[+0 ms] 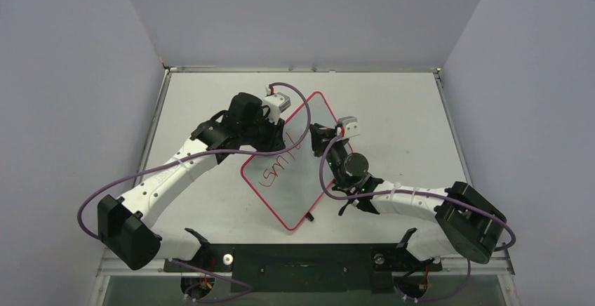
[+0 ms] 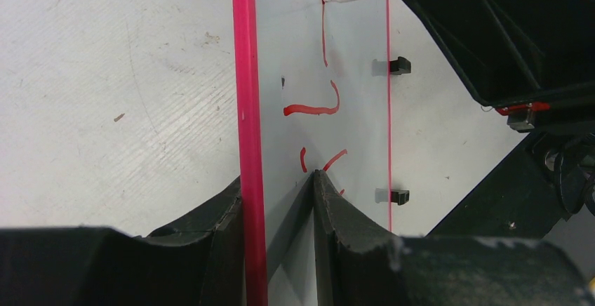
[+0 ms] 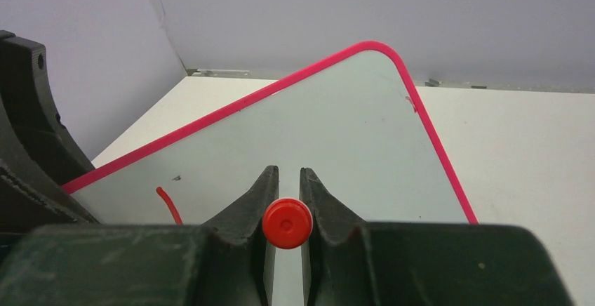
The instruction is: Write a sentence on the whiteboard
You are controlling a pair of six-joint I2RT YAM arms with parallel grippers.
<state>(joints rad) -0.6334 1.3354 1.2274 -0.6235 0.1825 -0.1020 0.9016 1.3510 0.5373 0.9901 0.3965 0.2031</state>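
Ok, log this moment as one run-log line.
left end effector: clamped on board edge | right end effector: gripping red marker | tip on board | lettering: first word partly written

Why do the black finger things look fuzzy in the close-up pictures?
Left wrist view: the fingers' near ends sit too near the lens, so they blur while the whiteboard lettering stays sharp. Right wrist view: the same, around the red marker.
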